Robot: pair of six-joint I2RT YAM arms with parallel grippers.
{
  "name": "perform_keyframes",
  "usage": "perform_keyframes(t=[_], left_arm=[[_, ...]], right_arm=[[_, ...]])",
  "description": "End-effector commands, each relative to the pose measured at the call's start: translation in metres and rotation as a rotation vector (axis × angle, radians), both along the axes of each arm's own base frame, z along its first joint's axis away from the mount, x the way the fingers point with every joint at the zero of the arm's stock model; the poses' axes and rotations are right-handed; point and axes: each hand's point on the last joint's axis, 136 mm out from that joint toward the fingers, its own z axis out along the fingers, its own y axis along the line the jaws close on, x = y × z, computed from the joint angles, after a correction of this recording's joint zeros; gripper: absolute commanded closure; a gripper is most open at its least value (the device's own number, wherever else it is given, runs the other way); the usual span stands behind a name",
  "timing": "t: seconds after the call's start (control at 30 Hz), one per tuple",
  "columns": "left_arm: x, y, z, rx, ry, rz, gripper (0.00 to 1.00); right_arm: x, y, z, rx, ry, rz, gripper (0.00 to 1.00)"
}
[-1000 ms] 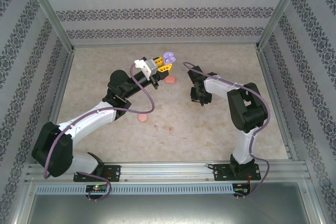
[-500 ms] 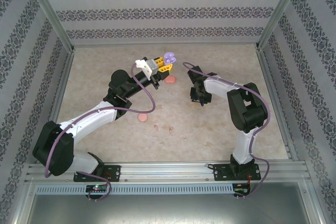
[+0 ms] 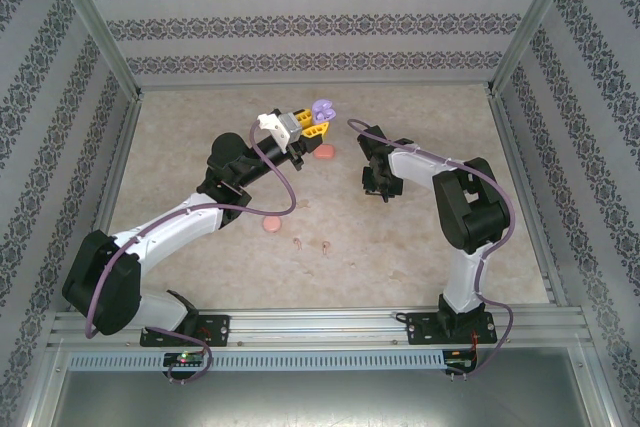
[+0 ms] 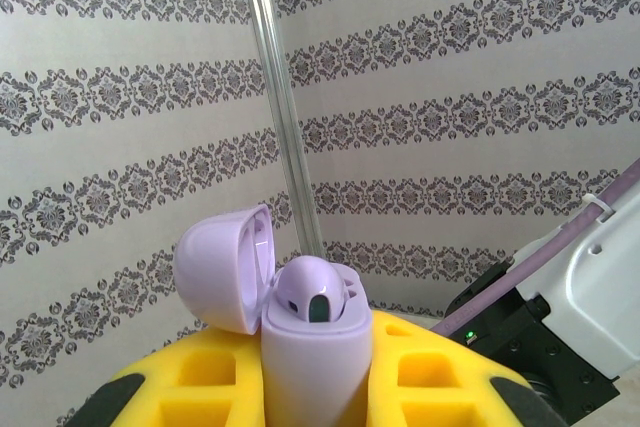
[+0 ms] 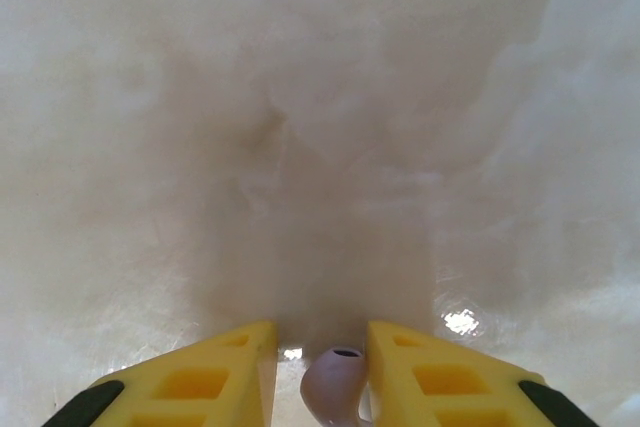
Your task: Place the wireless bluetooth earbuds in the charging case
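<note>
The task is in an early stage, by my reading, with most of the earbuds lying outside any case. On the left, the left fingers are closed on the purple charging case and hold it upright above the worktop, its lid swung open to the left. A rounded purple form with a dark slot sits in the mouth of that case. It may be one earbud already seated, but I cannot tell that for certain. Nearer the arms' bases, a coral-pink case lies on the worktop. Just to its right lie two pinkish earbuds, loose and apart from each other, so that pair has yet to be housed. A coral-red case rests on the worktop just beside the held purple one, and whether it is open or filled is too small to make out. Further right, the right fingers point down at the worktop with a pale purple earbud standing between them. The earbud lies close against one finger with a slim gap at the other, and I cannot tell whether they truly grip it. What is left, as I judge it, is to secure and lift this earbud, carry it to the open purple case and seat it, then deal with the pinkish pair and any others.
</note>
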Motion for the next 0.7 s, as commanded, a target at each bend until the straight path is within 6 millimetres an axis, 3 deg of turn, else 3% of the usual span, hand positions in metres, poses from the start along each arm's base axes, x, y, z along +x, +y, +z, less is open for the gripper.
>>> perform_keyframes(t=[0.0, 0.37, 0.43, 0.5, 0.67], left_arm=[[-0.008, -0.003, 0.026, -0.036, -0.078, -0.016, 1.00], [-0.008, -0.003, 0.027, -0.036, -0.076, -0.020, 1.00], [-0.008, -0.003, 0.027, -0.036, -0.077, -0.019, 1.00], [-0.008, -0.003, 0.028, -0.037, -0.079, -0.018, 1.00], [-0.008, -0.003, 0.027, -0.037, -0.077, -0.019, 1.00]], right_arm=[[-0.022, -0.006, -0.006, -0.017, 0.069, 0.009, 0.71], [-0.022, -0.004, -0.004, -0.007, 0.056, 0.001, 0.83], [-0.022, -0.002, -0.002, 0.004, 0.052, 0.006, 0.73], [-0.023, -0.002, 0.002, 0.011, 0.046, -0.002, 0.55], [-0.030, 0.002, 0.007, 0.042, 0.036, -0.007, 0.51]])
